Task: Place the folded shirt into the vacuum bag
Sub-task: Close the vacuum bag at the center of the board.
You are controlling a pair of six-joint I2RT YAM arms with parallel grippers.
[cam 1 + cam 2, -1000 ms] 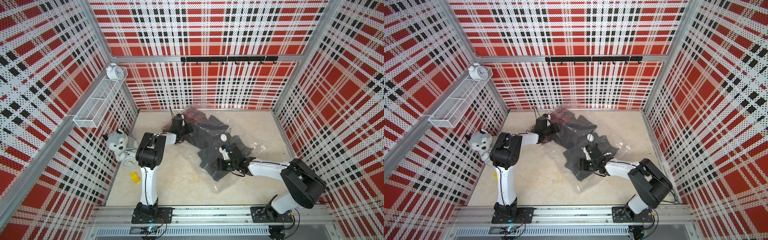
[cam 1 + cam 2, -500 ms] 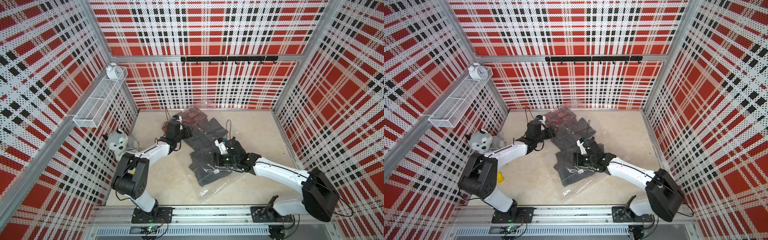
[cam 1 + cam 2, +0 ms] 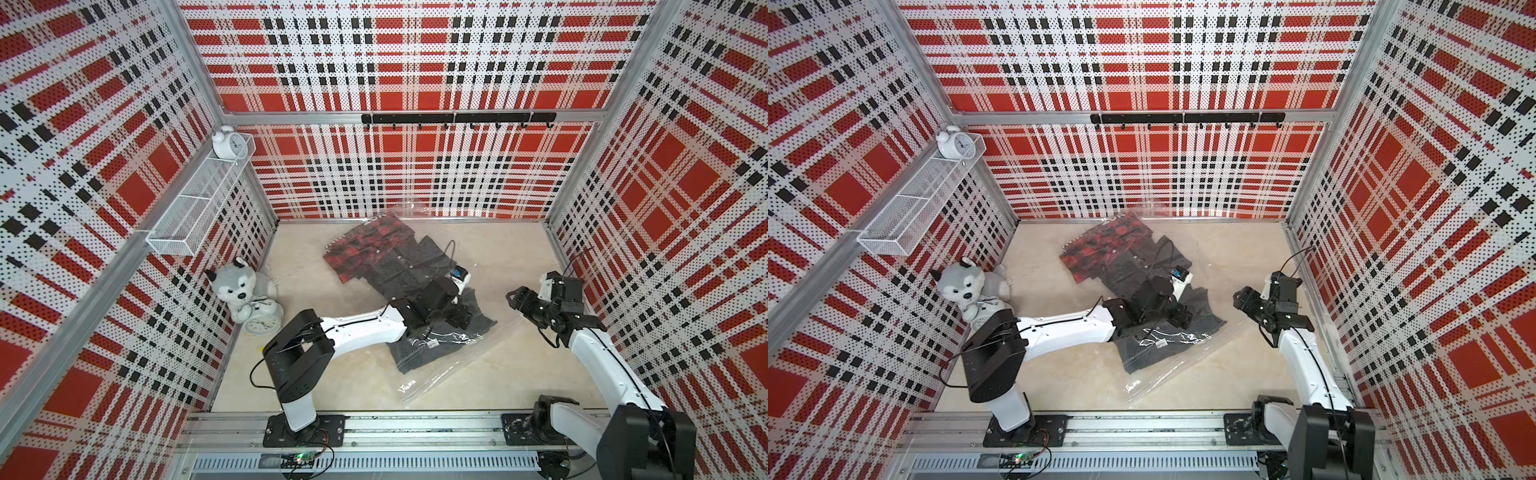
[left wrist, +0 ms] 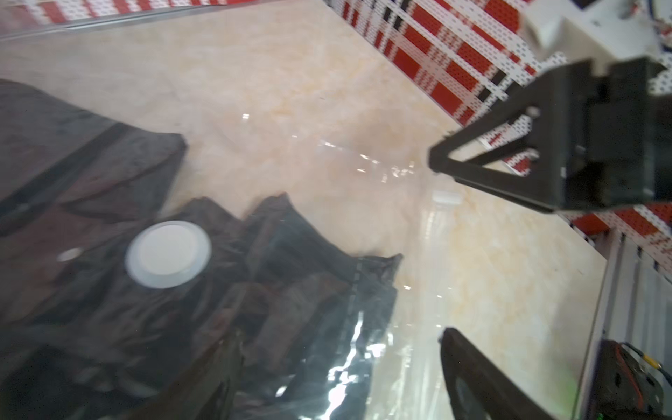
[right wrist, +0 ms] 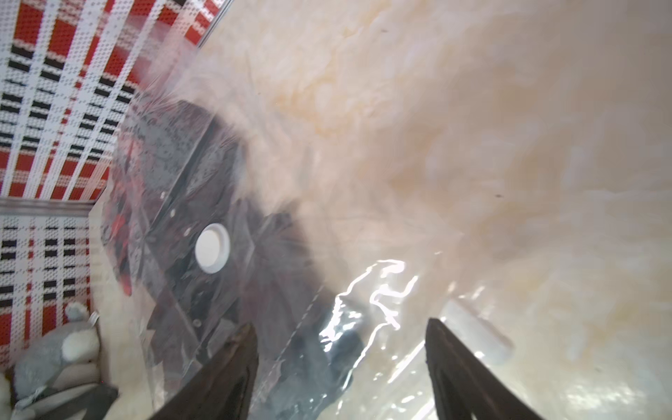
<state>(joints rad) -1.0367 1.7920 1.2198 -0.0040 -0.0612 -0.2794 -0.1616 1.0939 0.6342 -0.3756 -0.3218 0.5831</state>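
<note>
Walls (image 3: 415,62) are showing red-white-black plaid. Shirt (image 3: 415,359) is showing dark grey. Bag (image 3: 457,368) is showing clear, valve (image 4: 168,254) white. Floor (image 3: 498,257) is showing beige marbling.

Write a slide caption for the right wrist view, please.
Open right claw facing the clear vacuum bag, its white valve cap over dark shirts.
</note>
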